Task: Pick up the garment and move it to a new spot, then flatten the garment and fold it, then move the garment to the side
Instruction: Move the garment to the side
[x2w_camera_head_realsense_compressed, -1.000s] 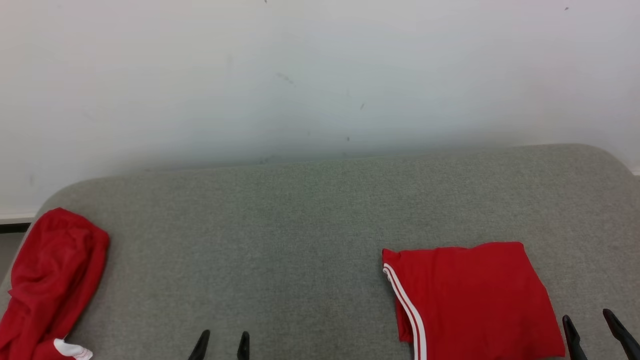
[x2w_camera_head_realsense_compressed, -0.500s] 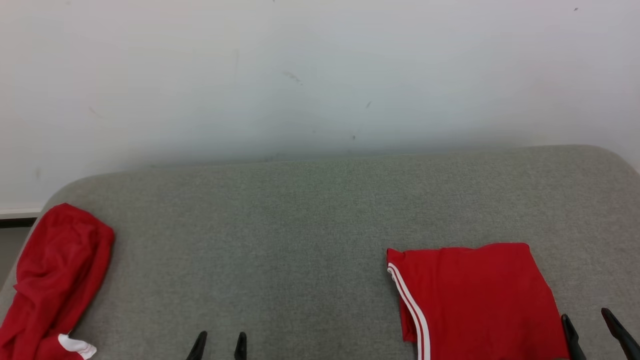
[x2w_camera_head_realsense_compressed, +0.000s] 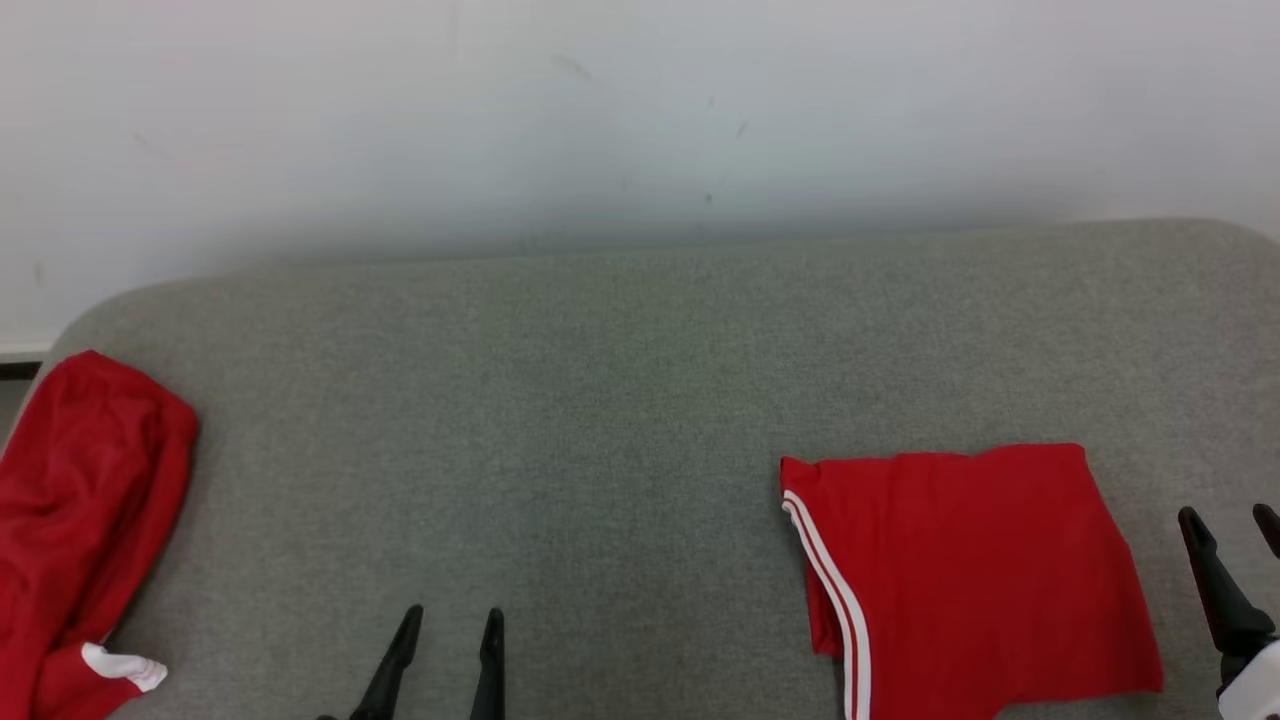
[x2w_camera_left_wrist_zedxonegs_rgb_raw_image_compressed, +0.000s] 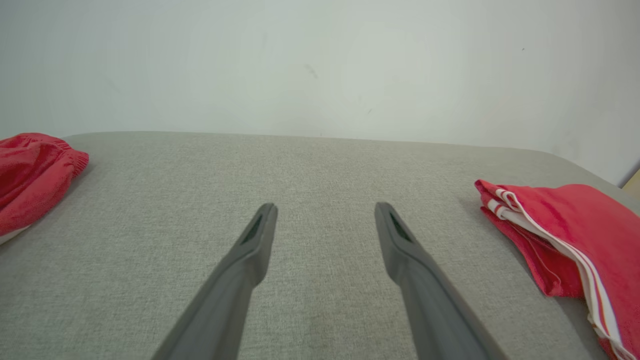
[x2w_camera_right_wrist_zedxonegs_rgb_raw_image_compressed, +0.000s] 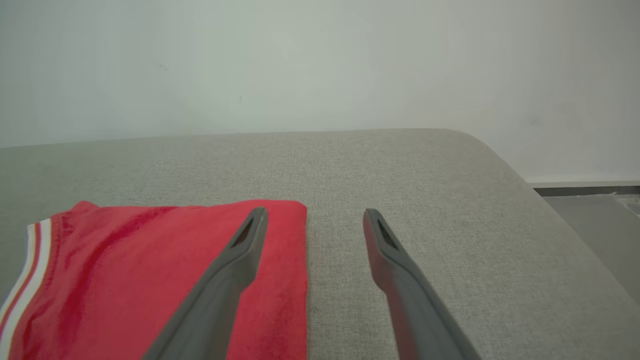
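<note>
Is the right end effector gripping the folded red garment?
No: in the right wrist view the right end effector stands open and empty, poised at the edge of the folded red garment.

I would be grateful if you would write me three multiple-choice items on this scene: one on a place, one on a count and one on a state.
1. Where on the grey surface does the folded red garment lie?
A. in the middle
B. at the robot's left
C. at the robot's right

2. How many red garments lie on the surface?
A. one
B. two
C. four

3. What state is the right end effector in?
A. open, holding nothing
B. shut on the folded garment
C. shut on nothing

Answers:
1 C: it lies next to the right end effector.
2 B: the folded one, plus a crumpled garment at the left.
3 A: its jaws stand apart with nothing between them.
</note>
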